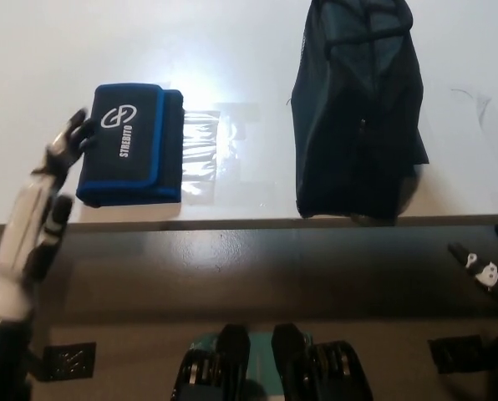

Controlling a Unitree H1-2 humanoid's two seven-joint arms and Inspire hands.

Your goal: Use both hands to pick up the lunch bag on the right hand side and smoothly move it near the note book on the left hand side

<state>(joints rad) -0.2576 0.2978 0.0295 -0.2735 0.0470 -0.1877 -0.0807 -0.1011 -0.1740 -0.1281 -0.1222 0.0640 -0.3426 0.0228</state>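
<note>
On the right side of the white tabletop (232, 50) sits the tall dark navy fabric lunch bag (358, 117), soft-sided with a handle loop at the top, standing near the front edge and leaning a bit; nothing is touching it yet, so the pickup hasn't started as far as I can judge; over on the left lies the flat blue-and-black zippered fabric case with the white logo (132, 144), which I'm guessing is the "note book" the task means, well apart from the bag with a patch of glare and bare table between them, so there's room to set the bag down beside it; the white left hand (44, 209) is up at the table's left edge, fingers spread apart and holding nothing, fingertips (73, 132) right against the case's left side, maybe just touching, hard to say for sure; the black right hand (487, 271) barely pokes in at the far right below the table edge, and I honestly can't tell how its fingers are set; both hands need to get over to the bag.
</note>
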